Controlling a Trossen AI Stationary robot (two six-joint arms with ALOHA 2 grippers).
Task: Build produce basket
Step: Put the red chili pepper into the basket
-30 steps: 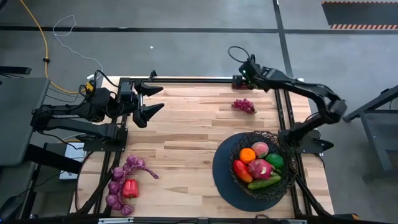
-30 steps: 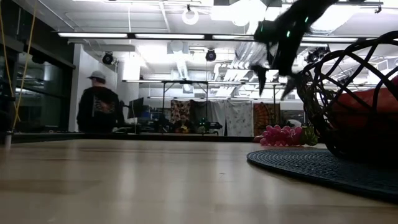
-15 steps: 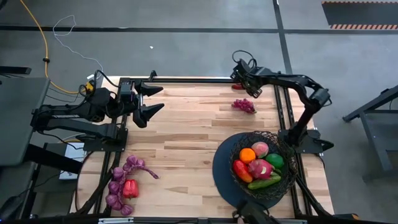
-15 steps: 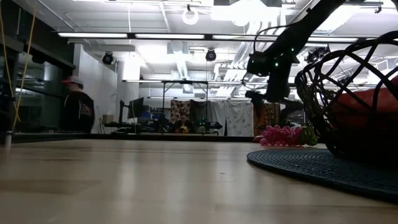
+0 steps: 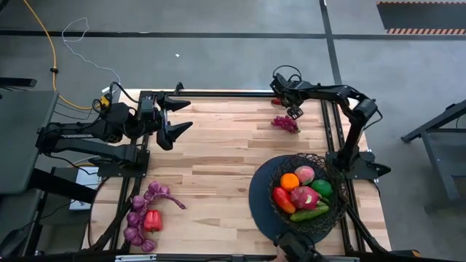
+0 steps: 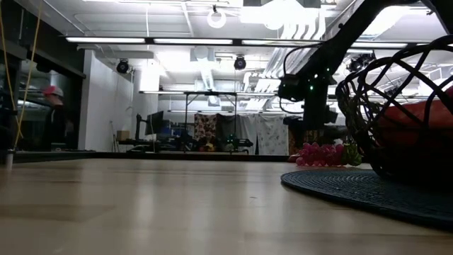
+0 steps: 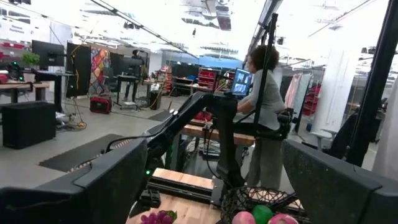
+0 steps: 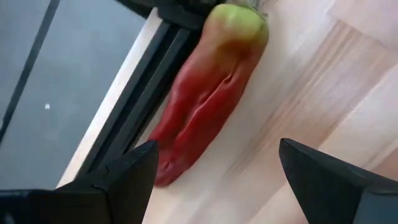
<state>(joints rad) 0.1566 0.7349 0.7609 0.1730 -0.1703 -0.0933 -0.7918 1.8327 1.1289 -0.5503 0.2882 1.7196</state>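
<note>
Since the earlier frame, right gripper point(image 5: 292, 110) has swung down to the table's far edge, jaws apart above a long red pepper point(image 8: 208, 99) with green stem end, lying just beside purple grapes point(image 5: 285, 124). Left gripper point(image 5: 175, 116) waits, jaws apart.

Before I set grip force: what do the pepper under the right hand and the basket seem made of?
Pepper: likely smooth moulded plastic; its red skin has a soft sheen and creases. Basket: apparently black metal wire, an open lattice you can see through.
</note>
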